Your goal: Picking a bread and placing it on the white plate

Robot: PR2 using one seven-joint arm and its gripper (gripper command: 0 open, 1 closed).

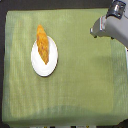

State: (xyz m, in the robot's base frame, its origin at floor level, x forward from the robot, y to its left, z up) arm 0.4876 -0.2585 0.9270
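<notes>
resting bread (43,44) on white plate (42,66), gripper (95,30) apart

Cover: a light green woven cloth (80,90) spread flat over the table.
Surround: dark floor at the edges.

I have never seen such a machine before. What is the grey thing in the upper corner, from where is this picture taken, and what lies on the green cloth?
The grey shape is part of a robot arm, reaching in from the exterior view's upper right. The picture comes from one camera off the arm, looking down on the table. A green cloth covers the table. On it sits a white plate, and a golden-orange bread lies on the plate, its upper tip passing over the rim. The arm is far from the plate and nothing is seen held. Its claw is too blurred to tell if it is open.
</notes>
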